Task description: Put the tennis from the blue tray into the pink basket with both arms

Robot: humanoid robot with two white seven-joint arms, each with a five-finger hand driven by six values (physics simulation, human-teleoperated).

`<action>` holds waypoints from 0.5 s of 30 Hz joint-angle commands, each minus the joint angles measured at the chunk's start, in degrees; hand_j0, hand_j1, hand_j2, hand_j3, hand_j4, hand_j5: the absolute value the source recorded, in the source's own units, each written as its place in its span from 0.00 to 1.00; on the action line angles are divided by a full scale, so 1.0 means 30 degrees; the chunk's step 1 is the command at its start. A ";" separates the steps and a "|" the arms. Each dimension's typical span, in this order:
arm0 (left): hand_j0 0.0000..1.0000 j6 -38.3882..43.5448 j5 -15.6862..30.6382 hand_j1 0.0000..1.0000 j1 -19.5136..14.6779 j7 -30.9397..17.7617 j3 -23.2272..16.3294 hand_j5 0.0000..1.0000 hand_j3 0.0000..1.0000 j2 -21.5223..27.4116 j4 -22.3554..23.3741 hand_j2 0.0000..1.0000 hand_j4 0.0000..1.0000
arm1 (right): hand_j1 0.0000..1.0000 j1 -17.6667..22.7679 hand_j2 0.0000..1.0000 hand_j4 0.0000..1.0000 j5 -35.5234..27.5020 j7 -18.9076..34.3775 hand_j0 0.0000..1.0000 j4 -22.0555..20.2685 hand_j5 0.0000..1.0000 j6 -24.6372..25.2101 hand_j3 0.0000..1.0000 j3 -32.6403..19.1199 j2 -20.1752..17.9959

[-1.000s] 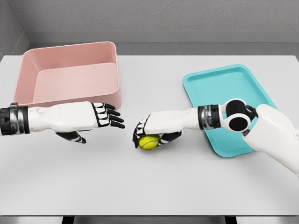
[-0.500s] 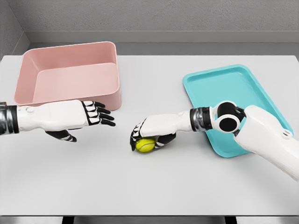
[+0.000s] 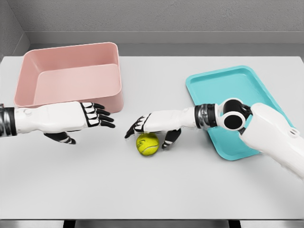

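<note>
Writing or brand marks cannot be read anywhere in the head view; the tennis ball (image 3: 147,144) shows only its pale seam line on yellow-green felt.

The right hand (image 3: 153,127) reaches in from the right, its forearm passing over the middle of the left edge of the blue tray (image 3: 247,83). Its fingers (image 3: 135,127) are spread and stretched out to the left above the ball, with the thumb (image 3: 170,137) hanging down just to the ball's right. The hand arches over the ball with its grip loosened; whether the palm touches the top of the ball cannot be told from this angle. The ball sits on the white table (image 3: 152,190), between the tray and the pink basket (image 3: 71,76), nearer the front edge than the basket.

The left hand (image 3: 85,119) comes in from the left edge, in front of the basket's near wall. Its fingers (image 3: 105,118) are extended and slightly fanned, pointing right toward the ball, thumb tucked below, holding nothing. It stays apart from both the ball and the right hand.
</note>
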 commanded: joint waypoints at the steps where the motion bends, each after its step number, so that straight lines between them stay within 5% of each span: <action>1: 1.00 0.0023 0.0099 1.00 0.0000 -0.0011 0.0025 1.00 1.00 0.0180 -0.0011 1.00 1.00 | 1.00 -0.0263 1.00 1.00 -0.0213 -0.0029 1.00 -0.0102 1.00 -0.0055 1.00 -0.0160 -0.0772; 5: 1.00 0.0023 0.0158 1.00 0.0001 0.0047 0.0025 1.00 1.00 0.0033 -0.0011 1.00 1.00 | 1.00 -0.1963 1.00 1.00 -0.0799 -0.0059 1.00 -0.0161 1.00 -0.0846 1.00 -0.0160 -0.2852; 12: 1.00 0.0023 -0.1540 1.00 0.0352 0.0135 -0.0298 1.00 1.00 -0.4507 -0.0011 1.00 1.00 | 1.00 -0.2960 1.00 1.00 -0.0799 -0.0438 1.00 -0.0073 1.00 -0.1614 1.00 -0.1125 -0.5547; 15: 1.00 0.0023 -0.2713 1.00 0.0205 0.0135 -0.0298 1.00 1.00 -0.5474 -0.0011 1.00 1.00 | 1.00 -0.2462 1.00 1.00 -0.0799 -0.4538 1.00 0.0513 1.00 -0.1614 1.00 -0.1507 -0.6572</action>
